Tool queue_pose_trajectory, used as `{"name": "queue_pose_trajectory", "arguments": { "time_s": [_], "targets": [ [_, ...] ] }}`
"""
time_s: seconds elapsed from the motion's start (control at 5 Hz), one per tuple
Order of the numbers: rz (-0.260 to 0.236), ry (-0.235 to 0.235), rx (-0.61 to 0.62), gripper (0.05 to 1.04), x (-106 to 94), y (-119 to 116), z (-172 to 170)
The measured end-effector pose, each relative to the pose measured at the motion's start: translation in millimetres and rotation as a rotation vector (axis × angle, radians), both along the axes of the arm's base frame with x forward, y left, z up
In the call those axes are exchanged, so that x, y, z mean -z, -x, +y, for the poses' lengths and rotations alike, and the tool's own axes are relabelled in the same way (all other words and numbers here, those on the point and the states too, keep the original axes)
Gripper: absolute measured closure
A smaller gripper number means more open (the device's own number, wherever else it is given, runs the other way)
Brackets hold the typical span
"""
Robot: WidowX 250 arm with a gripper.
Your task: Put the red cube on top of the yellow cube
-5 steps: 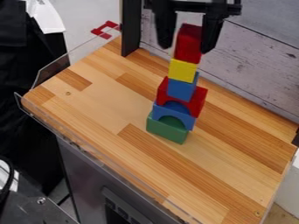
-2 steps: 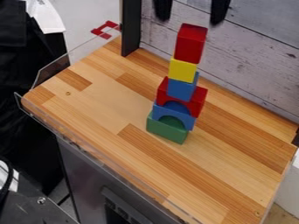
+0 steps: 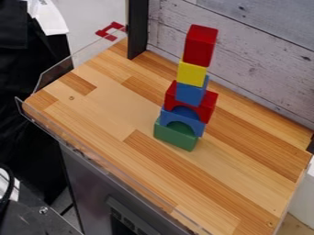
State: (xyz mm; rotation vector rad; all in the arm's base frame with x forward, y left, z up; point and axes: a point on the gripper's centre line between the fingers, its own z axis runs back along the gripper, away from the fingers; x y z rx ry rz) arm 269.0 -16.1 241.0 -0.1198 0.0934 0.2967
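Item, red cube [image 3: 200, 45]: seated on the yellow cube [image 3: 192, 73], slightly askew, at the head of a stack with blue cube [image 3: 190, 94], red arch [image 3: 208, 106], blue arch [image 3: 197, 125] and green block [image 3: 174, 137] below. Item, my gripper: wide or narrow, I cannot tell. Item, step: placement looks complete, so I judge the next move is simply keeping clear.
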Motion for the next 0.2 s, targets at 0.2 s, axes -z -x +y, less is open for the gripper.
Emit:
{"name": "queue_pose_trajectory", "arguments": {
  "time_s": [0.2],
  "targets": [
    [0.038, -0.025, -0.019, 0.083, 16.9, 11.9, 13.2]
  ]
}}
